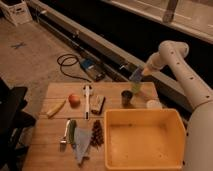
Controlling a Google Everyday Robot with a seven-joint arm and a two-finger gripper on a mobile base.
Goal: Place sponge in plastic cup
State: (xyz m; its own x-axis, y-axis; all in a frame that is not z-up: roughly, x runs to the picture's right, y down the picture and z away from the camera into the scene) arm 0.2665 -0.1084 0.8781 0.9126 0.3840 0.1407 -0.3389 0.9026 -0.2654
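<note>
Your gripper [141, 73] hangs above the far right part of the wooden table [50, 135], at the end of the white arm [182, 70] that reaches in from the right. The jaws are closed on the sponge [136, 75], a small flat blue-grey slab that hangs below and slightly left of them, its long axis tilted but closer to upright than flat.

The relation that matters: the plastic cup [136, 87] stands right beneath the sponge, a pale green translucent piece tapering toward its base, near the table's far edge. The sponge's lower end looks to be at or just above the cup's rim; you cannot tell whether it has entered. So the coming move is likely a short drop straight down, with little sideways correction.

Mind the neighbours. A dark grey cup [127, 97] sits just beside the green one, toward you, and a white cup [153, 104] stands near on the right. The yellow bin [176, 132] with its hard smooth walls fills the near right. The sponge is soft and should compress against the rim; the light cup may tip if pushed off-centre.
</note>
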